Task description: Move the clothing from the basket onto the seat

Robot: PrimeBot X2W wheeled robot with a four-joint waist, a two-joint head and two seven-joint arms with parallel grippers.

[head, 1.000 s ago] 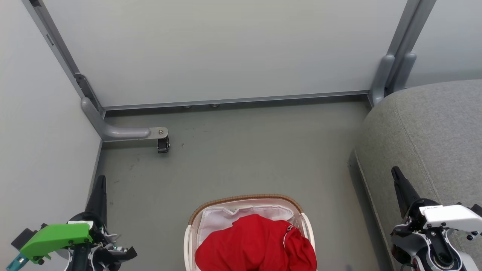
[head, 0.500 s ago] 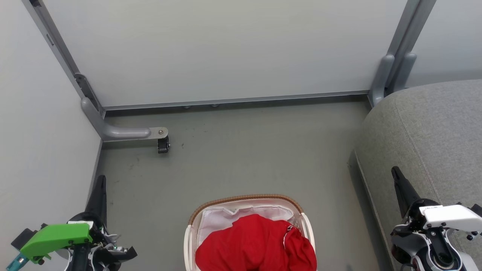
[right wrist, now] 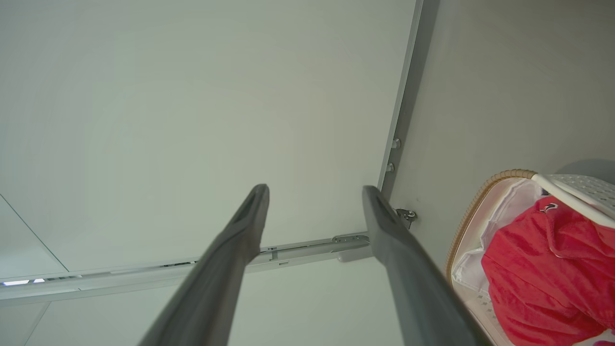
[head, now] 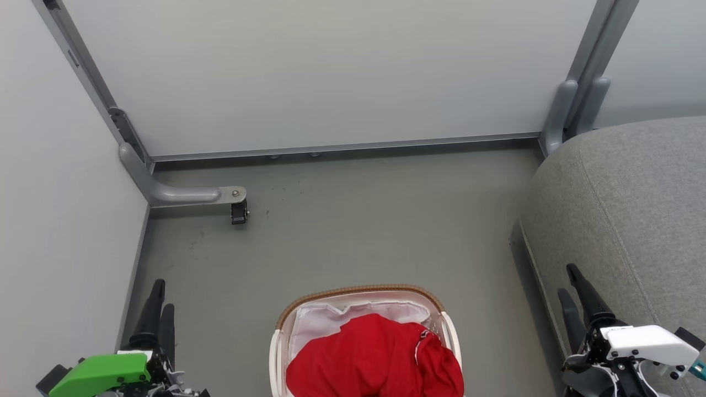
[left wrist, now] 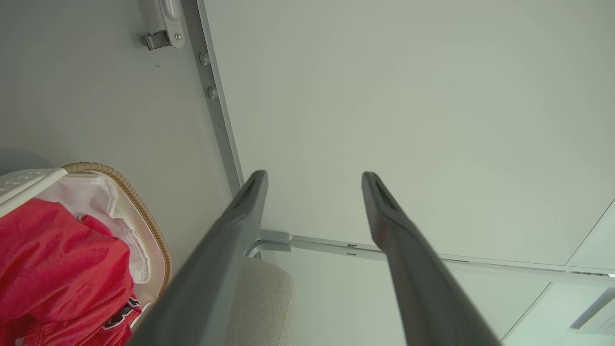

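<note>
The red clothing (head: 375, 358) lies heaped in the cream basket (head: 358, 289) at the bottom centre of the head view, with the white liner showing behind it. The grey seat (head: 634, 198) rises on the right. My left gripper (head: 162, 295) is open over the floor to the left of the basket. My right gripper (head: 566, 279) is open at the seat's front edge. The left wrist view shows my left gripper (left wrist: 313, 174) with nothing between its fingers, and the clothing (left wrist: 57, 269) in the basket (left wrist: 144, 211). The right wrist view shows my right gripper (right wrist: 314, 187), the clothing (right wrist: 543, 269) and the basket (right wrist: 480, 202).
Pale partition walls with grey metal frames close off the back and left. A grey support foot with a black caster (head: 238, 209) stands out onto the floor at the left. Bare grey floor (head: 358, 220) lies between the basket and the back wall.
Both grippers have dropped lower in the head view and opened, so each now shows two spread fingers instead of one. The basket and clothing have not moved.
</note>
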